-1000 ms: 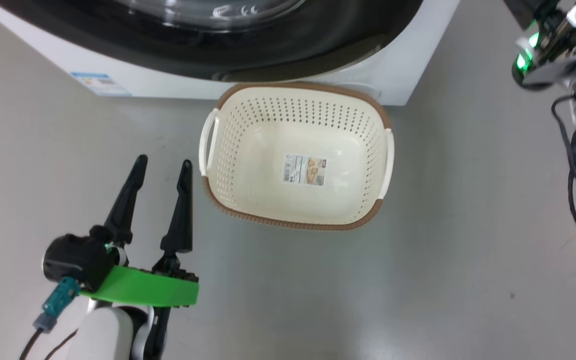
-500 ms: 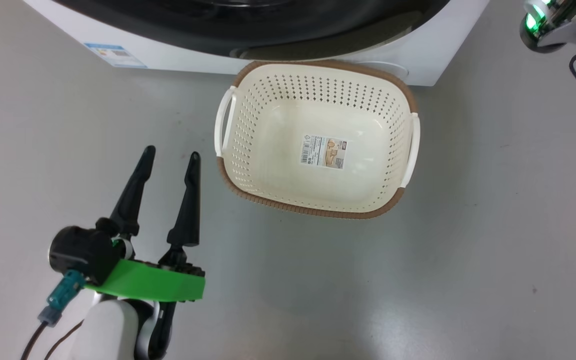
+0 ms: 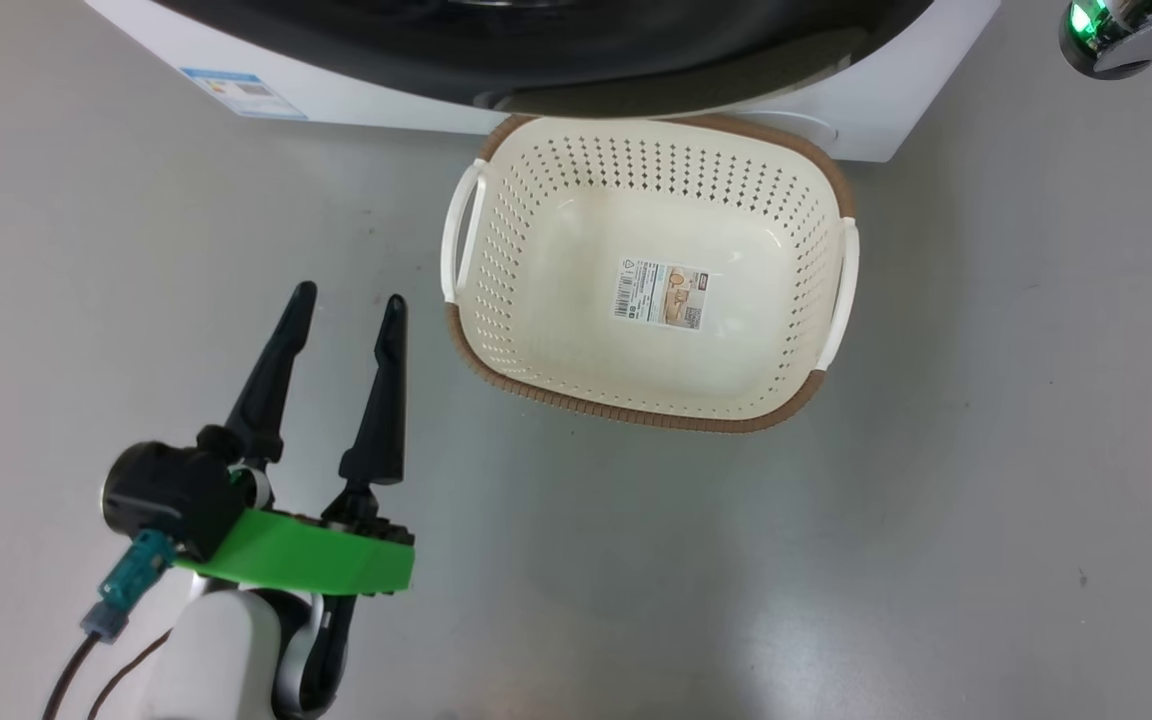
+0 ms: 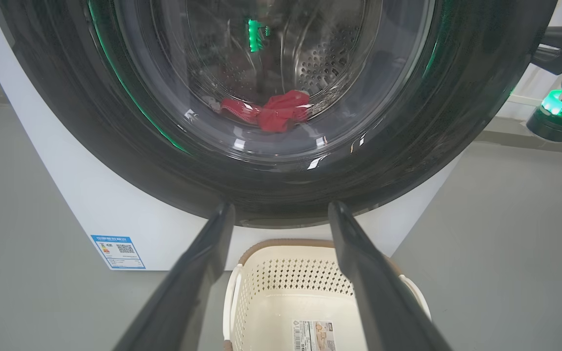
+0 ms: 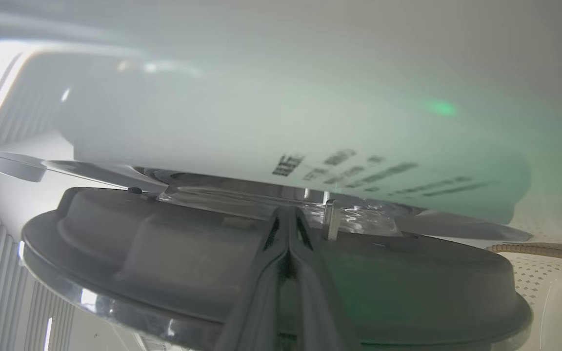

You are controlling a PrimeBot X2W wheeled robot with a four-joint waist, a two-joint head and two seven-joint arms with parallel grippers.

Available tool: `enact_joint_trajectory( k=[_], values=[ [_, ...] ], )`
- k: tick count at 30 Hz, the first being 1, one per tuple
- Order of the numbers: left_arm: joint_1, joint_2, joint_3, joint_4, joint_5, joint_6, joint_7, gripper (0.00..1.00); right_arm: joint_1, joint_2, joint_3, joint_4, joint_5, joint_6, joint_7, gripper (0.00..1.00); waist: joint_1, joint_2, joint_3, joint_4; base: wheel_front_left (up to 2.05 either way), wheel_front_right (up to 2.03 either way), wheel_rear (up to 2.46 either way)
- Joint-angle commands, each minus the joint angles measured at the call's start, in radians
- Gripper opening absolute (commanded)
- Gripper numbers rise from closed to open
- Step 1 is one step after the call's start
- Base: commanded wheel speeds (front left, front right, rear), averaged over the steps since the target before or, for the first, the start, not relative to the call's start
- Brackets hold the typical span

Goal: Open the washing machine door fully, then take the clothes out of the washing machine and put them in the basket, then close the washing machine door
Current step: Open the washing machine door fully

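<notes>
Field notes, near to far.

Closest in: left gripper point(image 3: 350, 294) at my lower left over the bare grey floor point(image 3: 836, 560). Its two dark fingers point(image 3: 263, 390) are spread wide with nothing between them. It sits just left of the basket, not touching it.

Next: basket point(image 3: 636, 415), upright on the floor, with a paper label point(image 3: 664, 295) on its bottom and bare cream plastic around it. Its far rim tucks right up against the foot of the washing machine point(image 3: 906, 100), below the door's lower edge.

Machine front: white, with a blue sticker point(image 4: 117, 251) at its lower left corner.

Door point(image 4: 456, 122): wide glossy black rim with a clear bulging window. From the left wrist view it looks shut or very nearly so; I cannot tell whether there is a gap.

Right gripper point(image 5: 288, 212): fingers pressed tight together, holding nothing. The tips lie at the seam where the door's dark rim meets the white printed front, beside a small clear tab. I cannot tell if they touch. In the left wrist view it shows at the door's right edge.

Farthest: clothes point(image 4: 276, 112), a red heap low in the perforated steel drum point(image 4: 325, 68), behind the glass.
</notes>
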Motion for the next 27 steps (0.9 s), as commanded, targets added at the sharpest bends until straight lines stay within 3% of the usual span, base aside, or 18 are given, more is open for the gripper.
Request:
enact_joint_trajectory(
  k=[1, 27],
  values=[
    [0.002, 0.02, 0.032, -0.016, -0.002, 0.0, -0.008, 1.0, 0.003, 0.02, 0.015, -0.039, -0.006, 0.001, 0.022, 0.0, 0.0, 0.0, -0.004, -0.003, 0.0, 0.0, 0.0],
    [0.01, 0.02, 0.044, 0.013, 0.028, -0.006, -0.008, 1.0, 0.126, 0.061, 0.058, -0.088, -0.022, 0.001, 0.222, 0.0, 0.0, 0.0, -0.078, -0.065, 0.0, 0.0, 0.0]
  ],
)
